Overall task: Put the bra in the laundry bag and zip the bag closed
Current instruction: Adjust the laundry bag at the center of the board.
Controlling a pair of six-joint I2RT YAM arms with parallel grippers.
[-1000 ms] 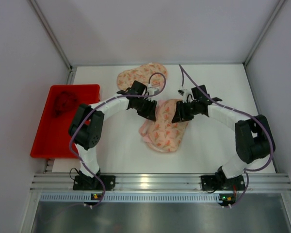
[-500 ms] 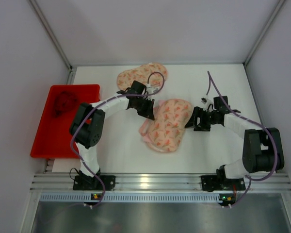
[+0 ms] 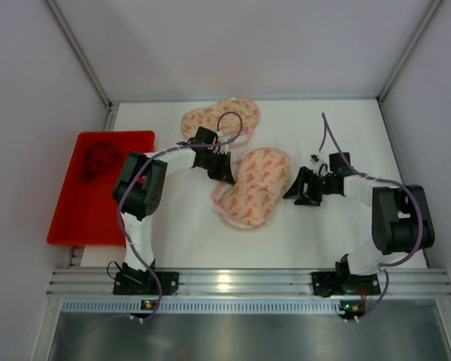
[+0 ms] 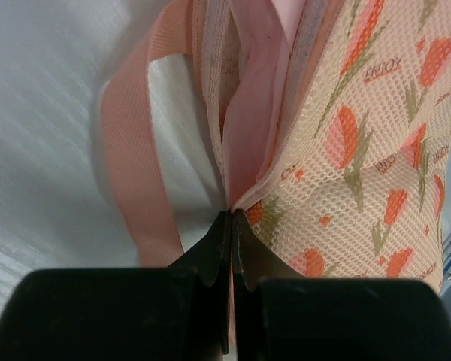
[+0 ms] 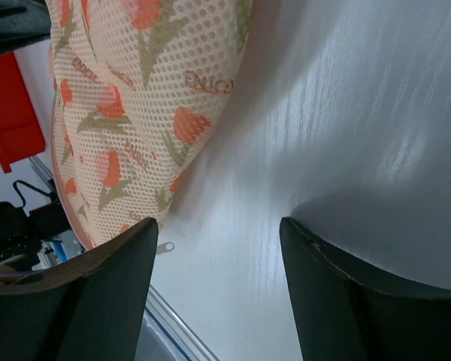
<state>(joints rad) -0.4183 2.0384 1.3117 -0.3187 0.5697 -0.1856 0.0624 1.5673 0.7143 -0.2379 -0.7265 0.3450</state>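
Peach mesh laundry bag with orange tulip print (image 3: 257,186) lies mid-table. My left gripper (image 4: 231,214) is pinched tight on the bag's edge at its 10 o'clock. Pink fabric (image 4: 248,135) shows inside the seam. My right gripper (image 5: 218,248) stands open, empty, just off the bag's 3 o'clock.

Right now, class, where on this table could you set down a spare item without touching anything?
Free: the back right corner of the table, behind the right gripper; the near strip between the laundry bag and the arm bases. Crowded: the middle, where the left gripper pinches the bag, and back left, around a second floral bag.
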